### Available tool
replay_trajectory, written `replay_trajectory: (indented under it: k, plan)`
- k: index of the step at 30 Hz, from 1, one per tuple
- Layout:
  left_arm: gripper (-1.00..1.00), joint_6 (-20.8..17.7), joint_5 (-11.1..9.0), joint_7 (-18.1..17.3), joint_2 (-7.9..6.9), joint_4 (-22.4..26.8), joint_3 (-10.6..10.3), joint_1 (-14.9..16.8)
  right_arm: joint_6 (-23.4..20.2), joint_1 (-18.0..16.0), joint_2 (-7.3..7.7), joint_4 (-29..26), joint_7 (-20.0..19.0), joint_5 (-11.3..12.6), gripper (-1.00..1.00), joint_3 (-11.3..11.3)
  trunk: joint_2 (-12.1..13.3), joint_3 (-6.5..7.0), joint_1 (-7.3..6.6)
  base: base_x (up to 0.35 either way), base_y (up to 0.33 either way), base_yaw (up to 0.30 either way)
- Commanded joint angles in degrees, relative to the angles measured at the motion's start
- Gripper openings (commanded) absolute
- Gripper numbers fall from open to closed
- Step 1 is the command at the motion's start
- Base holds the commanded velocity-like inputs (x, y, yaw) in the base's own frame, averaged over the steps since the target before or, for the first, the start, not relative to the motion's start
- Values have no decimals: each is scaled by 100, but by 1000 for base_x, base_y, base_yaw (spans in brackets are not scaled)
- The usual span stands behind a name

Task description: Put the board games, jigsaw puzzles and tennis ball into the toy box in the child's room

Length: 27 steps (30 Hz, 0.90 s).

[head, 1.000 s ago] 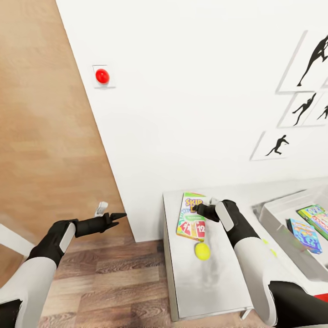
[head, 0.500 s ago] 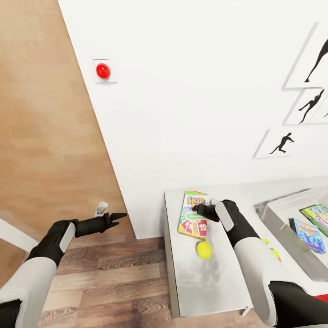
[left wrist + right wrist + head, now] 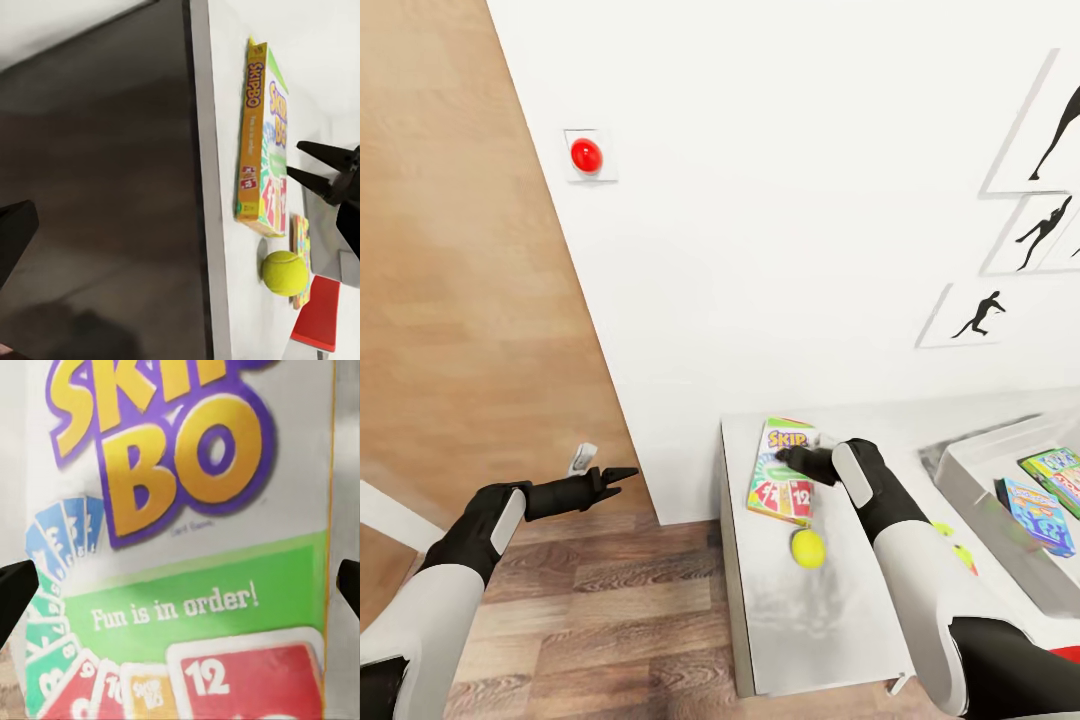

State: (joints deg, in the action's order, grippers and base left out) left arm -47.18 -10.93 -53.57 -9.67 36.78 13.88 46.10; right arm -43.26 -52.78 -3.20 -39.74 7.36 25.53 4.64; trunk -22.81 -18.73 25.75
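Reaching for SKIP-BO box [image 3: 781, 472], frame centre; right gripper [image 3: 784, 458] spread wide above cover, nothing pinched. Next: lower, straddle edges, close.

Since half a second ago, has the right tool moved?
Yes, slightly. The right tool crept left and lower over the SKIP-BO box, away from its lettered top end.

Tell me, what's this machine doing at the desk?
It is tidying toys. Its right gripper hangs open over the flat green, yellow and red SKIP-BO game box on the pale grey table, fingers spread either side of the cover, nothing grasped. A small yellow-green tennis ball lies just beside that box. Two other game boxes sit in the light-grey toy box. The left gripper hangs off the table, over the floor.
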Motion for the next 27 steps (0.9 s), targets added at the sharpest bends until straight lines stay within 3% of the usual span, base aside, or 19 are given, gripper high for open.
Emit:
replay_trajectory:
  k: [1,7,27]
  plan:
    - [100,-28,-5,-13,0,-2,9,5,-22,-6,-7,-7,-53,60,100,20,-11,-10,3,0,0,0]
    - [100,-28,-5,-15,0,-4,9,5,-22,-4,-7,-7,-220,49,100,20,-11,-10,3,0,0,0]
    - [100,-28,-5,-13,0,-2,1,5,-16,-4,-20,-6,-242,52,100,20,-11,-76,3,0,0,0]
